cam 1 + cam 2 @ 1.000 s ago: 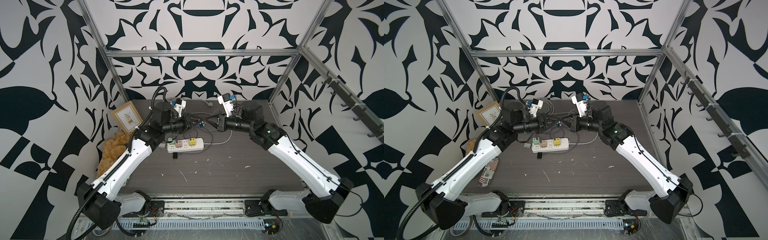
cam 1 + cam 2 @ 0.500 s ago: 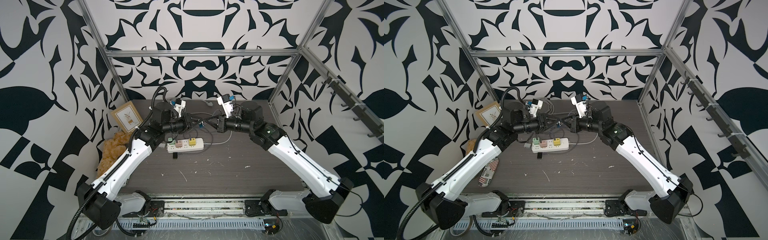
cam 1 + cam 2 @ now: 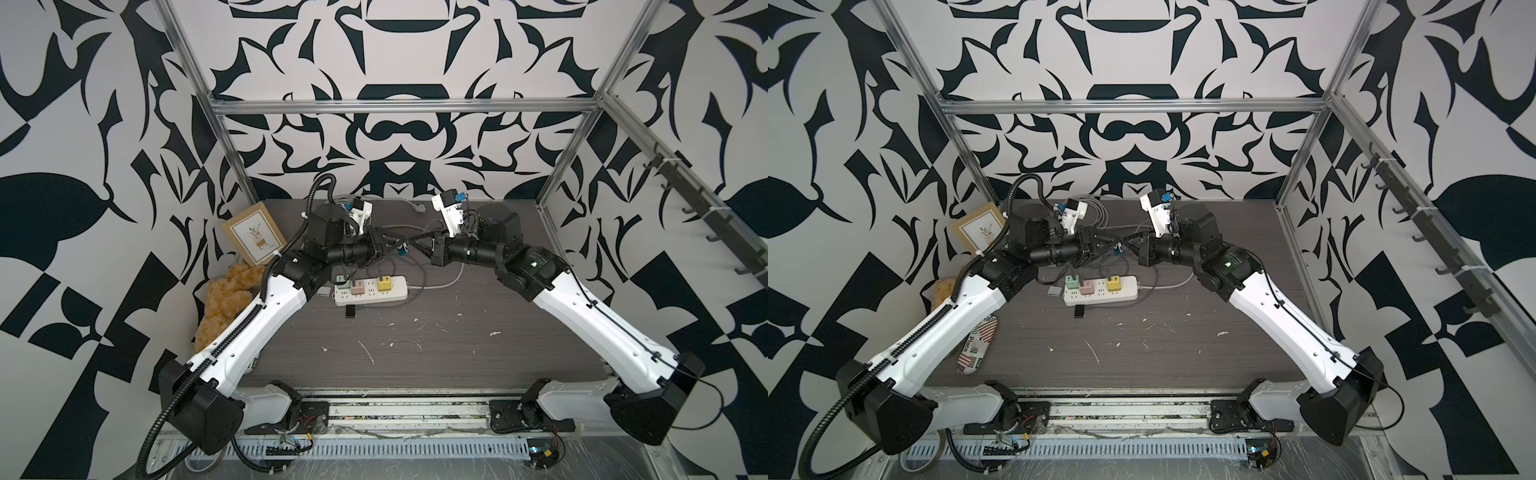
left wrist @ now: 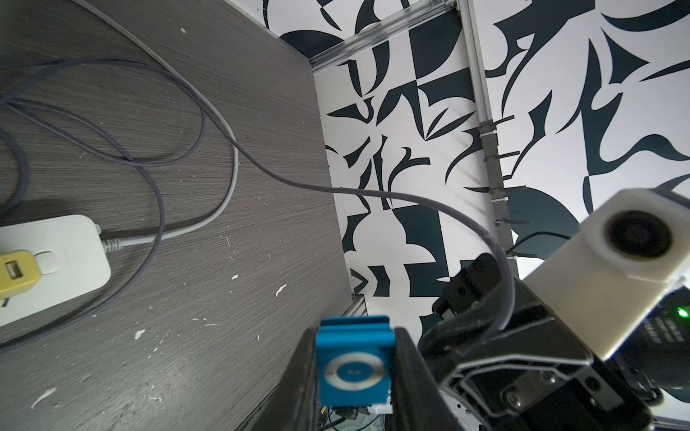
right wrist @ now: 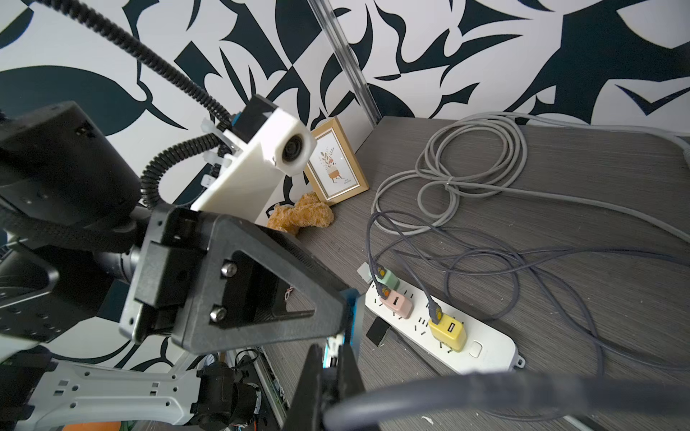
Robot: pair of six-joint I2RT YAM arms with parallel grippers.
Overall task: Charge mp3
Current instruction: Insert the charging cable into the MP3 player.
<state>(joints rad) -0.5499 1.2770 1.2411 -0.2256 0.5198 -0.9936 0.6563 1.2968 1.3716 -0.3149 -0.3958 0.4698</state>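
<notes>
The mp3 (image 4: 353, 364), a tiny bright-blue square with a pale control ring, is clamped between the black fingers of my left gripper (image 4: 353, 350), held above the table. In both top views it shows only as a blue speck (image 3: 401, 248) (image 3: 1119, 248) where the two grippers meet. My right gripper (image 5: 332, 360) is shut on the plug end of a dark grey cable (image 5: 485, 388). Its tips sit right against the mp3's blue edge (image 5: 356, 317). Whether the plug is seated is hidden. The cable runs back to the white power strip (image 3: 395, 294).
Green, pink and yellow charger cubes (image 5: 448, 330) sit in the power strip, with a small black device (image 3: 351, 311) in front of it. A coiled grey cord (image 5: 466, 168) lies behind. A picture frame (image 3: 254, 233), a teddy (image 3: 226, 299) and a printed pouch (image 3: 978, 345) are at the left.
My right gripper has barely moved. The left arm and the mp3 have stayed where they were.
</notes>
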